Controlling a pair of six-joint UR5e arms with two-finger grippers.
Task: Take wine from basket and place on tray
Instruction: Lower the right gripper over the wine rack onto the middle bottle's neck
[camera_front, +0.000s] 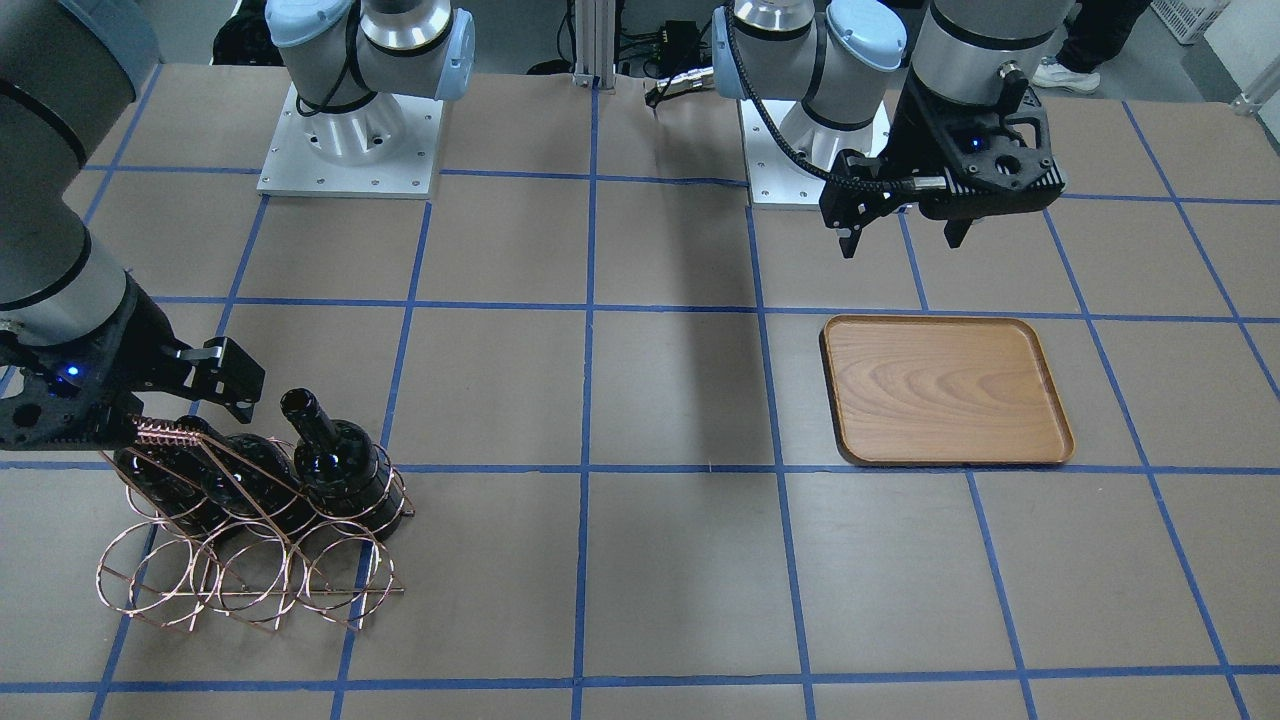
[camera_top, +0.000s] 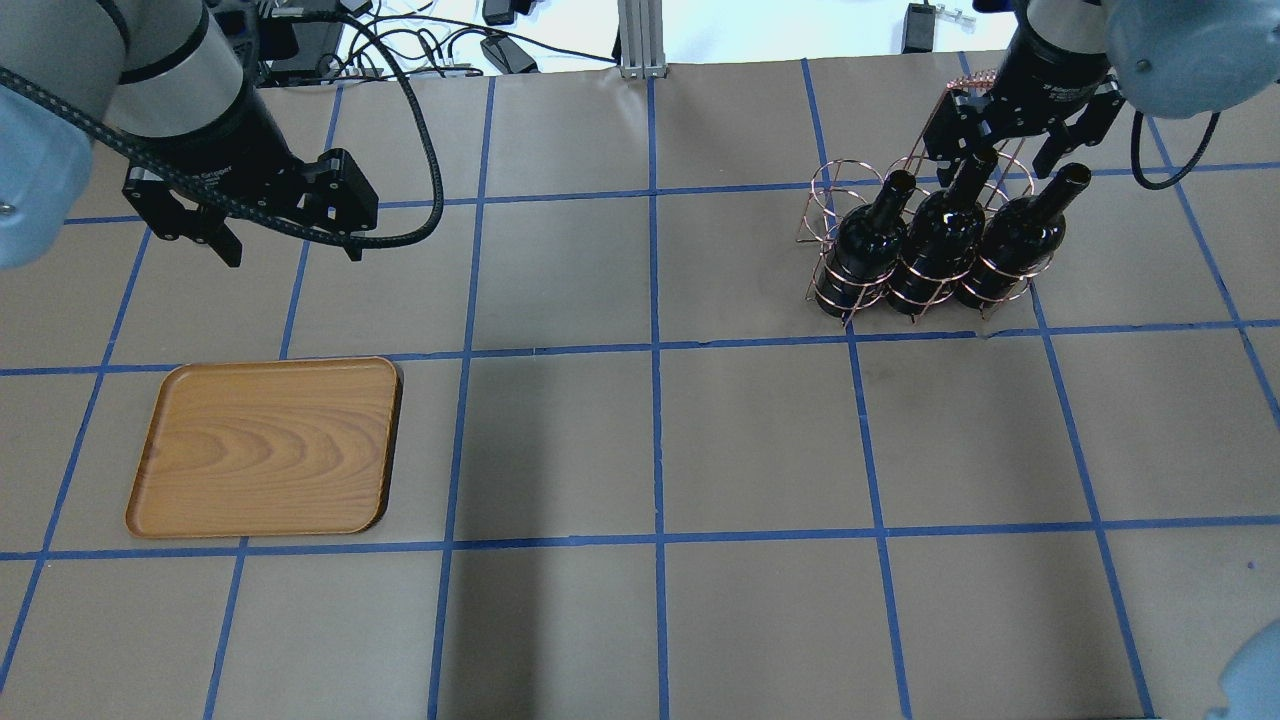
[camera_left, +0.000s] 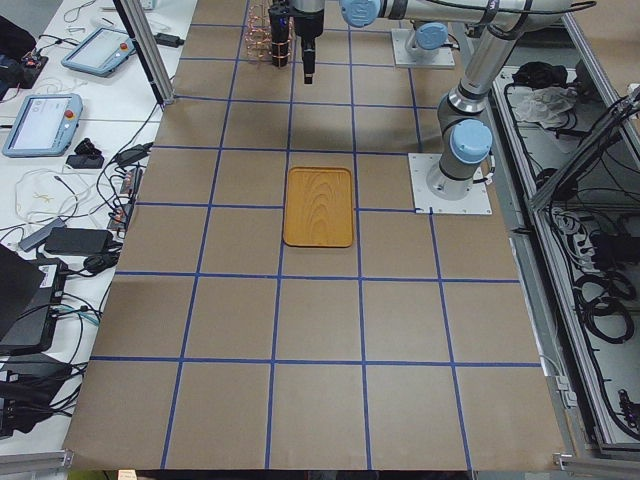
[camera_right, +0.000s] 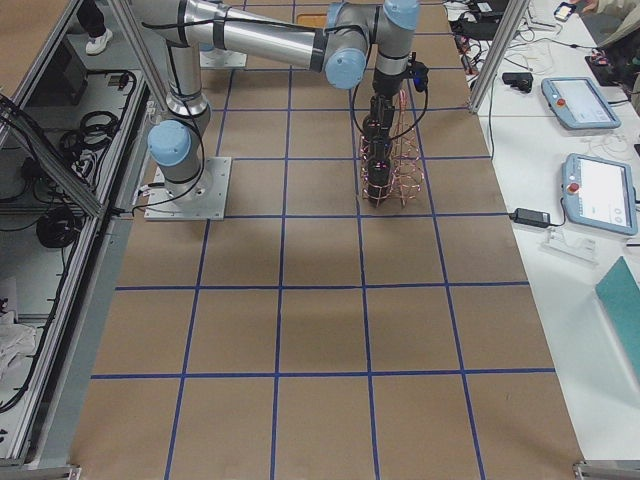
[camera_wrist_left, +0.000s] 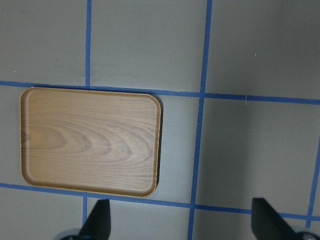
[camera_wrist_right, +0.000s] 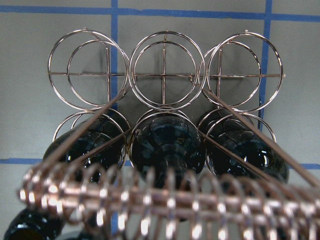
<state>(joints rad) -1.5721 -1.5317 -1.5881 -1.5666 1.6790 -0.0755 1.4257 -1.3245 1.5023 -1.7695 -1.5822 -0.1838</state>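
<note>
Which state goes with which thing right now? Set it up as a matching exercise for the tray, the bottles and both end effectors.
Things:
1. tray
2. bottles
3. left end effector
4. right end effector

States:
A. open, low over the bottle necks
B. empty, flat on the table
C. open, hanging beside the tray, not over it
D. upright, side by side in the basket

Pairs: 1-B, 2-D, 3-C, 4-A
</note>
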